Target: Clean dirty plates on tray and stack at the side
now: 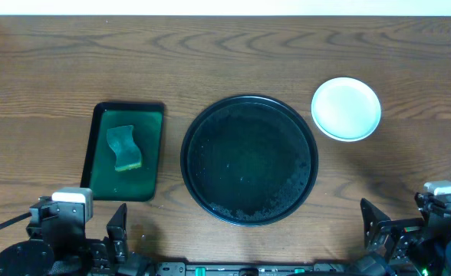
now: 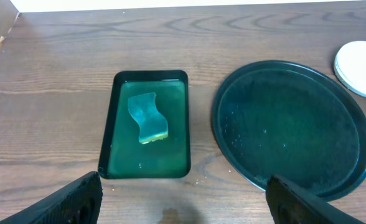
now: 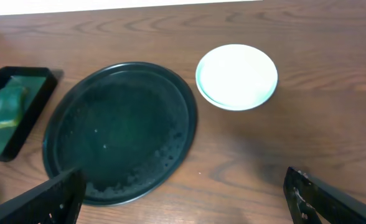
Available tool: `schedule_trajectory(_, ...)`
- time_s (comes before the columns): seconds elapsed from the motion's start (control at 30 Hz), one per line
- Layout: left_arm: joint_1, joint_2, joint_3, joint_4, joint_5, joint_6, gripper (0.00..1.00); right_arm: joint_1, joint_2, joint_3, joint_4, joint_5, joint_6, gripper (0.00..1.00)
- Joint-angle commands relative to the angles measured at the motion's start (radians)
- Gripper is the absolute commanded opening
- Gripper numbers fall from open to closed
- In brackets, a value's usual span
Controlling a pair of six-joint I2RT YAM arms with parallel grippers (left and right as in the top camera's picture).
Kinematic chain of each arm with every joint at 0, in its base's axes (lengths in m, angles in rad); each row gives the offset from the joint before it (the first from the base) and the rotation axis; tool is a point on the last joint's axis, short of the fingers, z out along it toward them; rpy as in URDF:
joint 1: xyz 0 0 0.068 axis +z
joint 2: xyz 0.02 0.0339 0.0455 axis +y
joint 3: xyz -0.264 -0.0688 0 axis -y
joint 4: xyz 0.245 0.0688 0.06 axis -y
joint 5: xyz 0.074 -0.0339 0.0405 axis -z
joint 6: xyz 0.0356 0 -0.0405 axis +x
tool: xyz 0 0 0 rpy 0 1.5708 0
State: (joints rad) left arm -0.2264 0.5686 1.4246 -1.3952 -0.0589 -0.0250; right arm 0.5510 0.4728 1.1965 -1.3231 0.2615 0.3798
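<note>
Tray [image 1: 248,98] bare. Plates [image 1: 346,109] sit in 1 stack on desk [image 1: 41,69] just right of tray, no smears showing. Sponge [image 1: 123,148] in green tray [image 1: 95,123], left of tray. L & R jaws both spread, holding nothing. Task looks done; next prob. just park arms.

I am seeing the tray [image 1: 248,153] glistening black, with pale speckles toward its five o'clock, on a brown wood-grained table [image 1: 57,69]. At its two o'clock the plates [image 1: 346,109] are showing plain white. At nine o'clock a dark-green rectangular tray [image 1: 145,165] is cradling a teal, yellow-edged sponge [image 1: 123,148].
</note>
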Motion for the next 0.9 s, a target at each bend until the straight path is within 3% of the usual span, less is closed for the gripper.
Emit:
schedule_trajectory(0.0, -0.002, 0.003, 0.013, -0.005, -0.012, 0.01, 0.85, 0.005, -0.006, 0.0, 0.008, -0.016, 0.013, 0.99)
schedule_trajectory(0.27, -0.002, 0.003, 0.013, -0.011, -0.012, 0.01, 0.85, 0.005, -0.006, 0.0, 0.016, -0.023, 0.019, 0.99)
schedule_trajectory(0.63, -0.002, 0.003, 0.013, -0.012, -0.012, 0.01, 0.85, 0.005, -0.006, 0.0, 0.022, -0.027, 0.211, 0.99)
schedule_trajectory(0.87, -0.002, 0.003, 0.013, -0.012, -0.012, 0.01, 0.85, 0.005, -0.006, 0.0, -0.013, -0.03, 0.213, 0.99)
